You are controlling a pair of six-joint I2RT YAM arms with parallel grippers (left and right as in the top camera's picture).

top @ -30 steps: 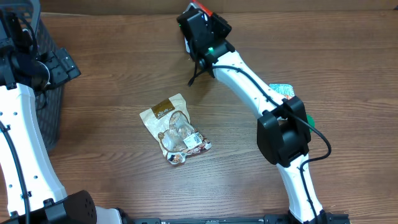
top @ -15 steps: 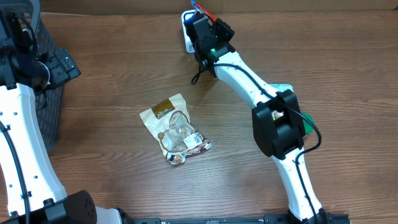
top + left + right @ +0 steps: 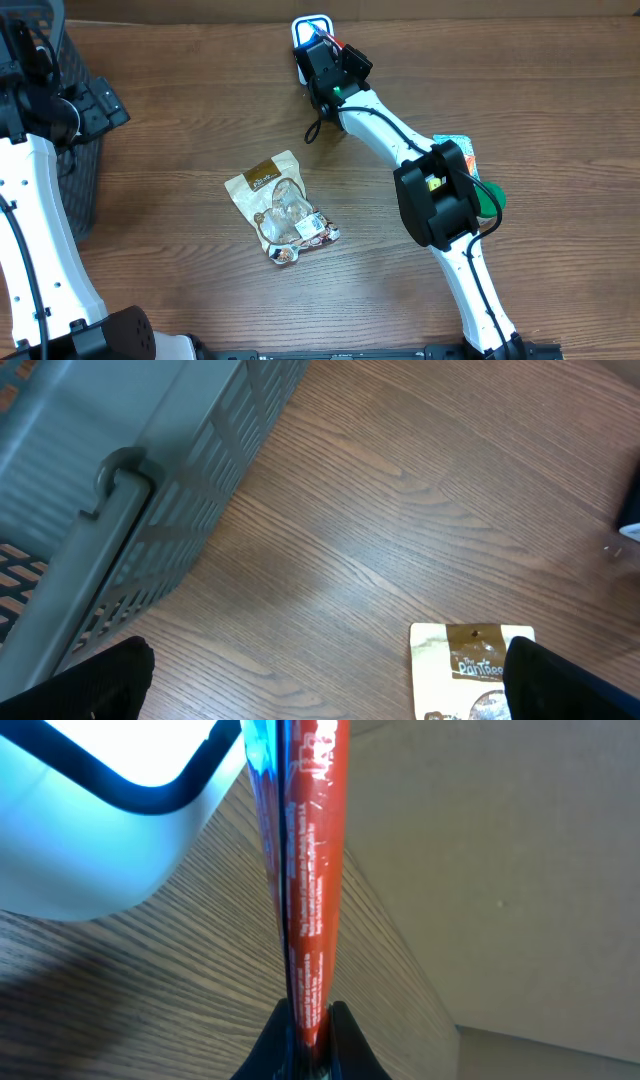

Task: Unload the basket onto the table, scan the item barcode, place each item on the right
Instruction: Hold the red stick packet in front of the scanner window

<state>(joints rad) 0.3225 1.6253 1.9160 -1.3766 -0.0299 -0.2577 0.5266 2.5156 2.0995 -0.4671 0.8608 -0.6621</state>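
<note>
The biggest risk, I think, is a failed scan. The right gripper (image 3: pixel 308 1020) is closed on the lower edge of a thin red packet (image 3: pixel 305 870) and holds it upright just beside the white scanner (image 3: pixel 90 810), at the far side of the table (image 3: pixel 180 60). In the wrist view the packet stands edge-on, so if its barcode side does not face the scanner, nothing will be read. A smaller risk is that the packet, pinched at one edge only, bends or slips out.

The largest container is the grey basket (image 3: pixel 150 480) at the left. Little of its inside shows, and I cannot tell what is in it. The left gripper (image 3: pixel 325 685) hangs near it, its jaws wide apart and empty. A snack pouch (image 3: pixel 280 205) lies flat in the middle of the table, with pale pieces behind its clear window. A green and orange packet (image 3: pixel 458 148) lies partly under the right arm.
</note>
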